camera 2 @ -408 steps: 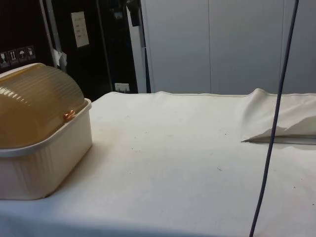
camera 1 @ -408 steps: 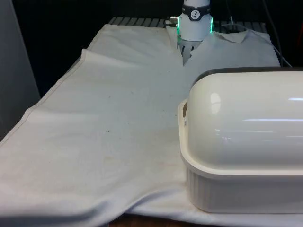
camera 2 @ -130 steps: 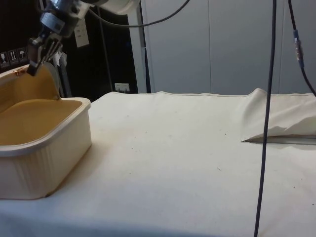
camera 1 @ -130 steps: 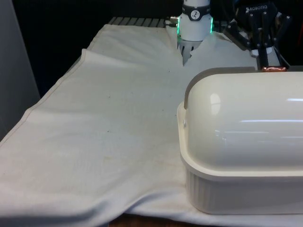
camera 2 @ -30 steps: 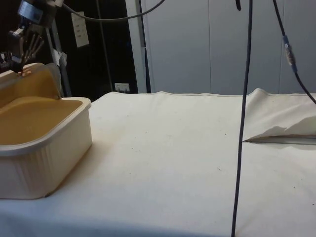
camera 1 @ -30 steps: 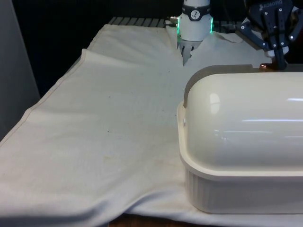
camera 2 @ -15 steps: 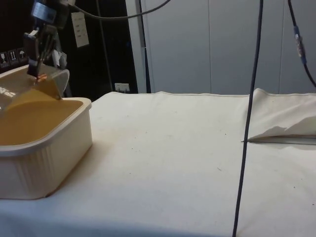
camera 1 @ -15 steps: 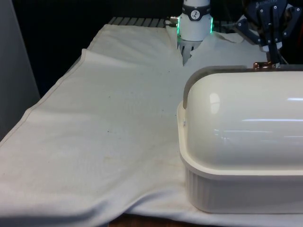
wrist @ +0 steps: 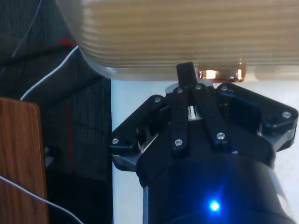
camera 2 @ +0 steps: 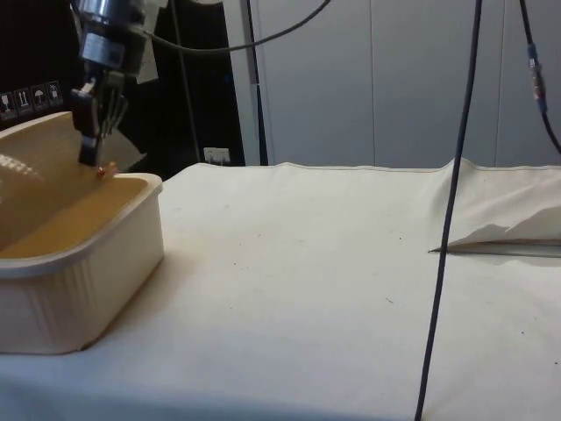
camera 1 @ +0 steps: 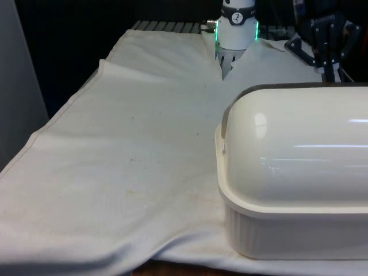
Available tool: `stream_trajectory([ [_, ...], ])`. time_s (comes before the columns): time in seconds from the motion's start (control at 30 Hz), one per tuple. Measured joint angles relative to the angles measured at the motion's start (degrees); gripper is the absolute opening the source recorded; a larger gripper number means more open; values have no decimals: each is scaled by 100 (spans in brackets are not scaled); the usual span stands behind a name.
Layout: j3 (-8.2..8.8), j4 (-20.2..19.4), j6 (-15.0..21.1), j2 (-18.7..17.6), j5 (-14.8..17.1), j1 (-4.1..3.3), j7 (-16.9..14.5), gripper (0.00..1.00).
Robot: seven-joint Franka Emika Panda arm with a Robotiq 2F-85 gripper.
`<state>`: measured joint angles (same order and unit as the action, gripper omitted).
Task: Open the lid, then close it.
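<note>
A cream bread box [camera 1: 287, 230] stands at the front view's right with its rounded back [camera 1: 299, 149] to that camera. In the side view its ribbed roll-top lid [camera 2: 35, 175] is most of the way down. The lid's front edge, with a small copper handle [camera 2: 105, 171], sits just behind and a little above the base's front rim [camera 2: 145, 184]. My black gripper [camera 2: 90, 158] is shut, its tip against the lid right beside the handle [wrist: 219, 74]. In the front view the gripper [camera 1: 329, 77] points down behind the box top. The wrist view has the gripper [wrist: 187, 71] touching the lid's edge [wrist: 163, 32].
White cloth [camera 1: 144, 149] covers the table, with open room at the front view's left. A raised fold of cloth [camera 2: 504, 224] lies at the side view's right. A black cable [camera 2: 443, 246] hangs down in front of the side camera.
The gripper has moved forward and down with the copper handle beside it. The lid has rolled from well open to nearly down over the base.
</note>
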<state>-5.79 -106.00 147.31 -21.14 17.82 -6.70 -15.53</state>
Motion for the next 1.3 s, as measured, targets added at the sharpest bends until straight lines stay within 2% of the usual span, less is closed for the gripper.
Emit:
stream_trajectory([
  [0.37,-86,-533,11,195,6,-17,52,0],
  [0.67,-109,-1226,0,613,57,-11,52,0],
  [0.83,-97,-1427,-17,728,57,0,52,0],
  [1.1,-11,-1690,-92,837,57,23,-34,0],
  [1.3,132,-1839,-126,888,52,40,-149,0],
])
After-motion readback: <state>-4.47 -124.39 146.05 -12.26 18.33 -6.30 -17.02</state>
